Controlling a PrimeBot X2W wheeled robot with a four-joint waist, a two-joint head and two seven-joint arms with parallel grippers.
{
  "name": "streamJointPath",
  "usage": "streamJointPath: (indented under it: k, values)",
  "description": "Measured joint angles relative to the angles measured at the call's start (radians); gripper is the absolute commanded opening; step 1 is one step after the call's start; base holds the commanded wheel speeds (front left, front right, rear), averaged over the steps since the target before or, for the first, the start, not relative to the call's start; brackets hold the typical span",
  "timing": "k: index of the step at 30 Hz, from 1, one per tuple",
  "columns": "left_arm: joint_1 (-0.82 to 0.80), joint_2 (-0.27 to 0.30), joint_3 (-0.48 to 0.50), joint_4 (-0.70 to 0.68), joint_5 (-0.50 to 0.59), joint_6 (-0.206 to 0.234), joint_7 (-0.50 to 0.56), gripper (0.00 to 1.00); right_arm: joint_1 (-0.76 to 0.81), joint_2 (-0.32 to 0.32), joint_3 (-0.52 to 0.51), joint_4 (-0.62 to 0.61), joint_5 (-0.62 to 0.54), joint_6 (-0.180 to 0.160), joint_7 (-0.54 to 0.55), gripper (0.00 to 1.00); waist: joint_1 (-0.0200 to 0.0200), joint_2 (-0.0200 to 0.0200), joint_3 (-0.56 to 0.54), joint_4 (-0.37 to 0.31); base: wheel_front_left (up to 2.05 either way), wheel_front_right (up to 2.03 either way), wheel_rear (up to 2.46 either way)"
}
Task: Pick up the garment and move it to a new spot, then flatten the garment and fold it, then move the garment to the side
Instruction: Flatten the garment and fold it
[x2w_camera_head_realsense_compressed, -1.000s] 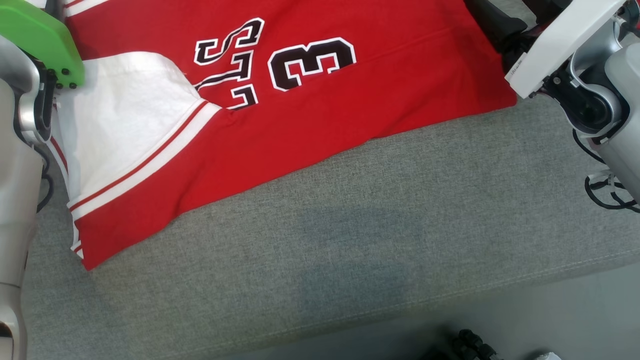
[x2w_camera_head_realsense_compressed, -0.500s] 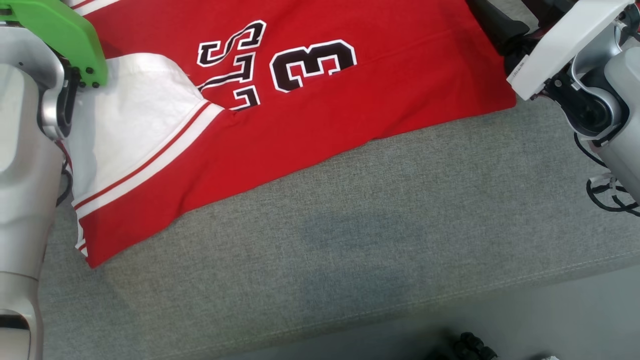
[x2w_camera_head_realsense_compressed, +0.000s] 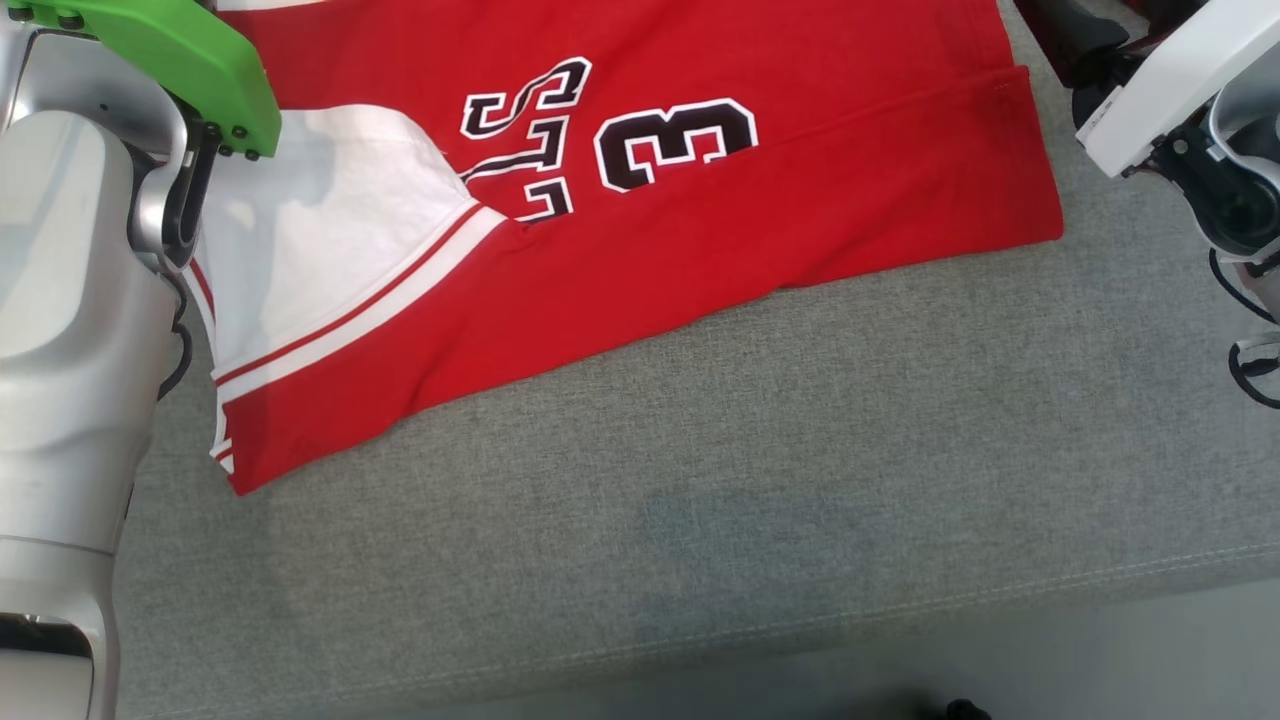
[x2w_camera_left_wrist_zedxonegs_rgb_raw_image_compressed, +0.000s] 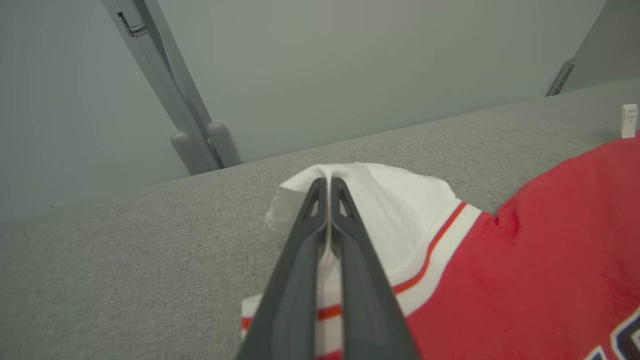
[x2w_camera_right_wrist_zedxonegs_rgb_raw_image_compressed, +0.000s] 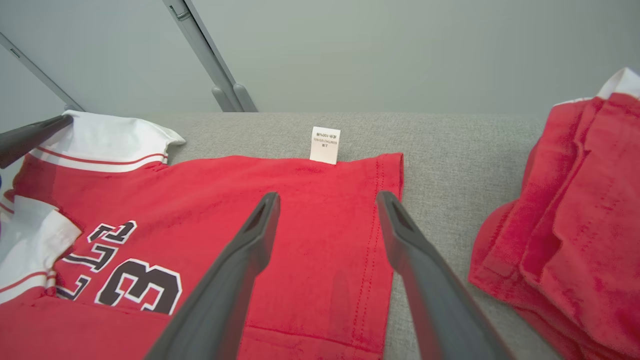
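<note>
- Garment (x2w_camera_head_realsense_compressed: 700, 230): red jersey with a black "3", spread on the grey cushion (x2w_camera_head_realsense_compressed: 800, 480), toward its far side.
- Long axis runs left-right across the robot. The white sleeve (x2w_camera_left_wrist_zedxonegs_rgb_raw_image_compressed: 400, 215) end is at the robot's left, the stitched hem end at its right. It lies a bit skewed, with the left end reaching nearer the robot.
- Left gripper (x2w_camera_left_wrist_zedxonegs_rgb_raw_image_compressed: 328, 184): clenched on the white sleeve's edge, with the cloth pinched between the fingers and tented up off the cushion.
- Right gripper (x2w_camera_right_wrist_zedxonegs_rgb_raw_image_compressed: 327, 196): jaws spread, holding nothing. It hovers above the hem end, fingers pointing across the garment toward the white label (x2w_camera_right_wrist_zedxonegs_rgb_raw_image_compressed: 325, 145) at its far edge.
- Key relation: the hem edge lies just below and ahead of the right gripper, so the right arm is the nearer one for that end. The left arm already has the opposite end.
- Likely next: the right gripper drops and pinches the hem so both ends lift together. Lifted by one end only, the cloth would probably drag and bunch.
- Folded red pile (x2w_camera_right_wrist_zedxonegs_rgb_raw_image_compressed: 575, 200) sits right of the hem, with a strip of cushion between them, so there is a snag risk if the right gripper swings wide.
</note>
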Motion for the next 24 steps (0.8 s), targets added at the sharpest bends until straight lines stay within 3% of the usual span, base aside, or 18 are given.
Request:
streamJointPath:
  k: [9, 24]
  values:
    - [0.066, -0.03, -0.005, -0.081, -0.016, -0.017, -0.096, 0.0, -0.032, -0.044, -0.033, 0.059, 0.015, -0.003, 0.023, 1.0, 0.0, 0.0, -0.025, 0.054, 0.0, 0.0, 0.0]
    - [0.13, -0.099, -0.049, -0.245, -0.007, -0.017, -0.174, 0.0, -0.149, -0.079, -0.063, 0.196, 0.049, -0.065, 0.15, 1.0, 0.0, 0.0, 0.045, 0.173, 0.0, 0.0, 0.0]
